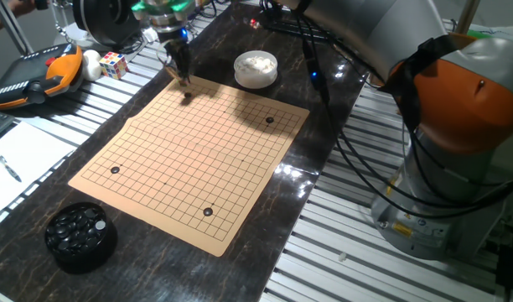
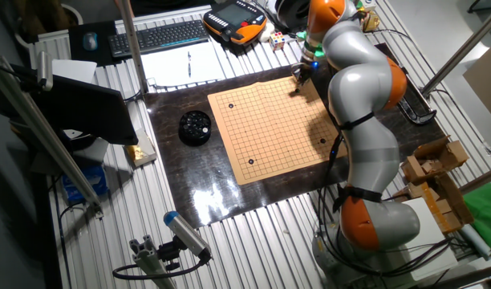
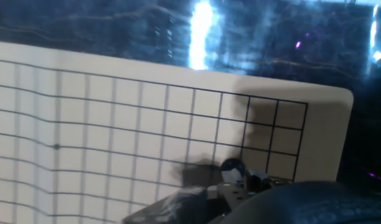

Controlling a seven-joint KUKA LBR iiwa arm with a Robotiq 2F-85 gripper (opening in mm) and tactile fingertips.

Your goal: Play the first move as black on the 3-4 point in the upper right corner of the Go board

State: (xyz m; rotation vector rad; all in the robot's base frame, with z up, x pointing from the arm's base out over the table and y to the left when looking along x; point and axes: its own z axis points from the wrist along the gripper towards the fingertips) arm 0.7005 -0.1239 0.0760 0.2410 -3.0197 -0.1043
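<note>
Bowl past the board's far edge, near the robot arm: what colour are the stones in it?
White; the bowl is white too. Clearest in the fixed view nearer the board.

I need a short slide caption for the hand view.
Gripper has just released a black stone near the Go board corner.

1. Both fixed views are unevenly lit but fairly sharp.
2. Overhead light glares off the glossy dark mat point(image 1: 282, 180) near the desk's front edge.
3. The hand view is soft and dim, with a bright streak above the board point(image 3: 116, 124).
4. There, dark blurred shadows cross the grid.
</note>
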